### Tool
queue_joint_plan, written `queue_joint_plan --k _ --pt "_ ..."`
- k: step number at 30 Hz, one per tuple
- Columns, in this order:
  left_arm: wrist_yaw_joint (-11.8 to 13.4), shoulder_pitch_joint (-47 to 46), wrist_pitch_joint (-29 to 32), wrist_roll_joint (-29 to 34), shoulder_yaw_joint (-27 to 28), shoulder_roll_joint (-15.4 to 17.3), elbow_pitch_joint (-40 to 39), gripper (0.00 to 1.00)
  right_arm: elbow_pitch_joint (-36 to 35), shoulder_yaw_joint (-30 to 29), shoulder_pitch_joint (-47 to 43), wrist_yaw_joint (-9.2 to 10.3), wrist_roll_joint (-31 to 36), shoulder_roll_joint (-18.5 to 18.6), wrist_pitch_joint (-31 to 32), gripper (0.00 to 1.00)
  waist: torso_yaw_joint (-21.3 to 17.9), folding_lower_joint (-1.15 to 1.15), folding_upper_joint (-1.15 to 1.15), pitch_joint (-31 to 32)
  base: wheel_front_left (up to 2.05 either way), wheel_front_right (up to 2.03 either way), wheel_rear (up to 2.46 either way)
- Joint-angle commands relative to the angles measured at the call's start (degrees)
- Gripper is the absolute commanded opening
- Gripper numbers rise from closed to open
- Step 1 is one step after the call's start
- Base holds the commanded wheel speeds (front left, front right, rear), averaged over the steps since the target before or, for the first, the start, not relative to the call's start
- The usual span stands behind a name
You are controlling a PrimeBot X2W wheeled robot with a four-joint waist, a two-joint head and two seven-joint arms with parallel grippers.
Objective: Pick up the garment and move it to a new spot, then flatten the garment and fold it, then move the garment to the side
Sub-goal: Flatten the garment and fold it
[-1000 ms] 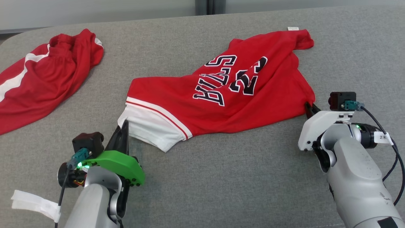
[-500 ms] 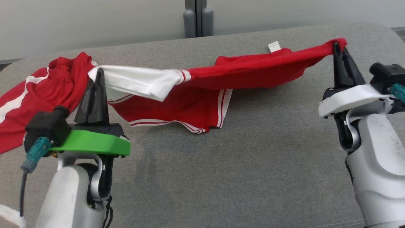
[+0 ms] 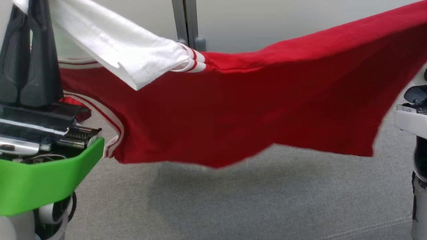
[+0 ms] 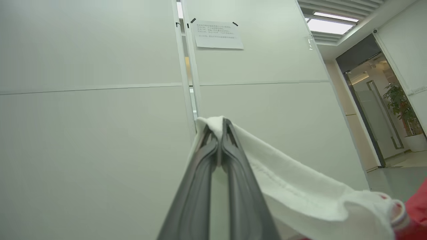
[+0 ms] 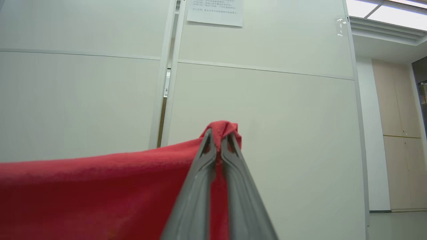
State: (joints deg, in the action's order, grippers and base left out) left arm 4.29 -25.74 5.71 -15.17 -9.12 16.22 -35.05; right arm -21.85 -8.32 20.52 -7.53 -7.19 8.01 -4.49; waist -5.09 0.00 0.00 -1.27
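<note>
Head view: the red-and-white fabric jersey (image 3: 253, 110) hangs stretched in the air above the grey fabric table (image 3: 267, 200). Left wrist view reveals the left gripper (image 4: 220, 128) clamped on its white sleeve; right wrist view, the right gripper (image 5: 218, 136) pinching a red corner.

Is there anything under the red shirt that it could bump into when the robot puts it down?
Yes, another red garment is in the way. The left gripper and the right gripper pinch the red shirt up in the air, and part of the other garment shows on the grey surface below its left end.
</note>
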Motion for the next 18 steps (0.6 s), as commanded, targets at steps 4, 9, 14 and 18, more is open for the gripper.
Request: queue_joint_plan --k 4,9,14,18 --pt "-0.78 -4.44 3.93 0.96 -0.06 1.90 -1.19 0.00 -7.11 0.03 -2.46 0.07 0.57 -0.34 4.06 0.00 -1.22 0.00 0.00 -1.44 0.00 0.00 0.00" --pt "-1.54 -7.68 6.20 -0.68 -1.21 1.56 3.10 0.00 -6.32 0.12 -2.35 0.08 -0.46 -0.96 6.52 0.00 -1.63 0.00 0.00 -5.31 0.00 0.00 0.00" --pt "-4.11 -15.89 6.75 -1.12 -2.51 2.02 12.01 0.00 3.84 1.37 5.22 0.07 -2.19 -0.45 5.82 0.00 -1.78 0.00 0.00 -12.06 0.00 0.00 0.00" --pt "-6.58 -29.47 5.92 0.79 -3.00 2.49 22.79 0.00 15.64 2.71 18.62 0.08 -1.48 -0.12 3.18 0.00 -1.83 0.00 0.00 -18.09 0.00 0.00 0.00"
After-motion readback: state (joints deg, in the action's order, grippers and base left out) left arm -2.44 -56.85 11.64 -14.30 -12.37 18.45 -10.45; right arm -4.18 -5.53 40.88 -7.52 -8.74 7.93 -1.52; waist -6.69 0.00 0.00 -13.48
